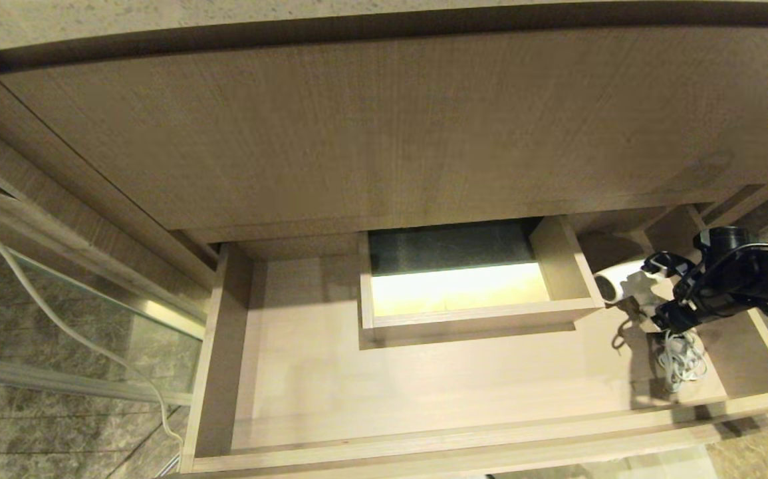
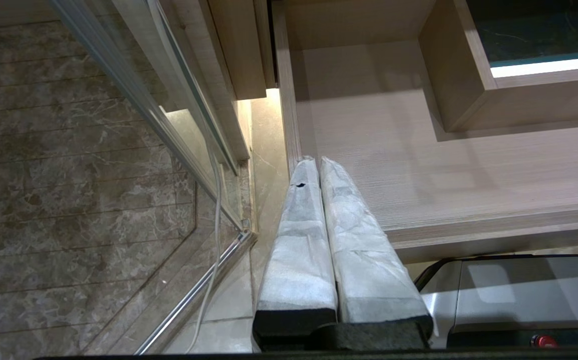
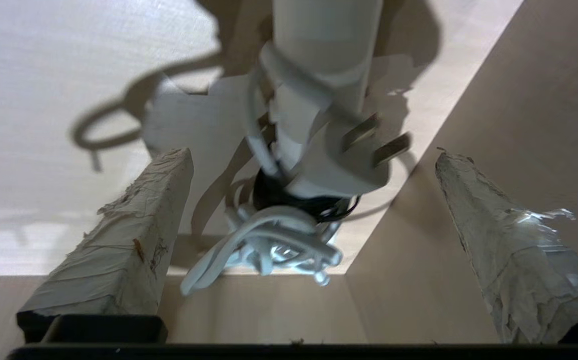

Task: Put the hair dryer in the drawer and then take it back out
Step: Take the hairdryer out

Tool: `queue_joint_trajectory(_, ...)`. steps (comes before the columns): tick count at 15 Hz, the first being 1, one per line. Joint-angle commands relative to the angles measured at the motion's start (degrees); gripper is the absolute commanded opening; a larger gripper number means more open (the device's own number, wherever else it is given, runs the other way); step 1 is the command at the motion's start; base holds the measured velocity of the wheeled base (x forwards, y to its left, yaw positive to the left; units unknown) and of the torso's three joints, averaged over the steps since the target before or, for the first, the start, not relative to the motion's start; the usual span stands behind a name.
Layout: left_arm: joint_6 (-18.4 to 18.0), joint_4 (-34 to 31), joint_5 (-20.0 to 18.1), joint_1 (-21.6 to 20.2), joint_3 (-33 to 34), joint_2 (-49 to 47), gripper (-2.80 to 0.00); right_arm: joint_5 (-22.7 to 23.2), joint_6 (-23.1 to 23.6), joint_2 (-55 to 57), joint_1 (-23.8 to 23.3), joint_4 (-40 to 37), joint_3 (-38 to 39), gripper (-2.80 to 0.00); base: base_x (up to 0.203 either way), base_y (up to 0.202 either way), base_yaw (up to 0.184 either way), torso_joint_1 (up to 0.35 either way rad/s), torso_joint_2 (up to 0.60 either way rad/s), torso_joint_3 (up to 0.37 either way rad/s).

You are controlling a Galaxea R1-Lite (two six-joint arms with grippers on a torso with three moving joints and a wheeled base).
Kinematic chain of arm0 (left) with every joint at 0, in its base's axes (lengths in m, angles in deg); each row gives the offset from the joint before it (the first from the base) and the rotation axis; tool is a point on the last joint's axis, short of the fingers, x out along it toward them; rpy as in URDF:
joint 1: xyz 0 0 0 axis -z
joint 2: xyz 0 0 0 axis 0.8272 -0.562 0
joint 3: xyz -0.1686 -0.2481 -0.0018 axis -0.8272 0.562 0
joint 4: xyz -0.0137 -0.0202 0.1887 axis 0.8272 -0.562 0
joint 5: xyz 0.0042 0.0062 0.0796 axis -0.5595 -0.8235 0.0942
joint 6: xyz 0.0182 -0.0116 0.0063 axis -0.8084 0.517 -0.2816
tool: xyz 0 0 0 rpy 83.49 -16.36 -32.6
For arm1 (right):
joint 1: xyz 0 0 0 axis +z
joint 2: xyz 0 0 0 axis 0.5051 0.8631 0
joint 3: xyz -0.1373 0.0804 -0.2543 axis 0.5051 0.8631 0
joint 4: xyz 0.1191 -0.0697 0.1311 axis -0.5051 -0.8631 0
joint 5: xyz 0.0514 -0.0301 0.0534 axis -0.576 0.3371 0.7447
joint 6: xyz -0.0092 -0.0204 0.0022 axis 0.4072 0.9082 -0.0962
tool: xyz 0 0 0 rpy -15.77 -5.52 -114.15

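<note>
Lying in the open drawer (image 1: 224, 346) at its right end, the hair dryer (image 1: 620, 279) sits between the right gripper's (image 3: 314, 185) spread fingers; left gripper (image 2: 319, 165) closed, empty.

Light-brown wood-grain drawer (image 1: 304, 392), white hair dryer (image 1: 620, 278).
Boxed cut-out (image 1: 453, 286) shows dark green-black above a bright pale-yellow strip. White cord bundle (image 3: 268, 247) and white plug (image 3: 341, 170) between the right gripper (image 3: 314, 185) fingers (image 3: 118, 240), wrapped off-white with black bases. Grey-brown marbled floor tiles (image 2: 68, 200); thin white cable (image 1: 58, 313).
</note>
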Motion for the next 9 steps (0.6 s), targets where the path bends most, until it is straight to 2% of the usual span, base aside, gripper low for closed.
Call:
queue_joint_trajectory(1,-0.02,0.01,0.00,0.00,0.09,0.00,-2.80,0.00,0.00,-0.63,-0.03,0.06,0.21,0.00,0.000,0.000,0.000,0.000,0.00,0.000)
queue_joint_trajectory(9,-0.02,0.01,0.00,0.00,0.00,0.00,-2.80,0.45,-0.60,2.00,0.00,-0.37,0.45,0.00,0.000,0.000,0.000,0.000,0.00,0.000)
